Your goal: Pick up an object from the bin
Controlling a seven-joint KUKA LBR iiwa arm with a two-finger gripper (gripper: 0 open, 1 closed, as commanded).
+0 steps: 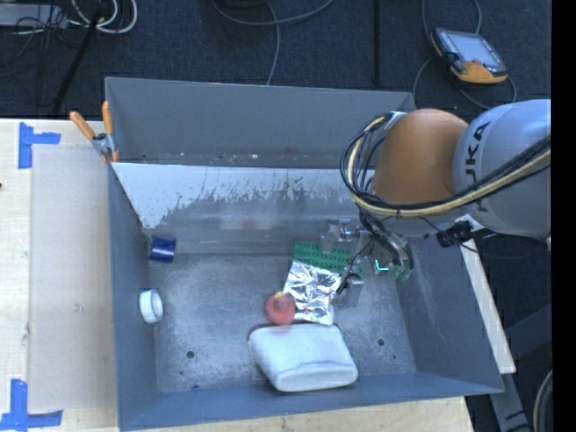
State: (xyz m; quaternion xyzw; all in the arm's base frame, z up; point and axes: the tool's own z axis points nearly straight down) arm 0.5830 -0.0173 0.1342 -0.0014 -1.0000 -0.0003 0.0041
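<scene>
Grey bin (207, 331) floor: claw (351, 286) sits low at the crumpled foil packet's (309, 293) right edge — approach step, likely. Claw opening cannot be told. Next — secure foil, lift clear.

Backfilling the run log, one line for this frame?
gripper: at right edge of crumpled silver foil, mid-bin | holding: cannot tell | nearby: green piece, red ball, white pad | far left: blue cylinder, white cap

One camera looks down on the grey bin (270, 129) from above, tilted a little from the near side — the far wall shows its inner face. The whole bin fits in view; the arm (504, 174) enters from the right.
</scene>
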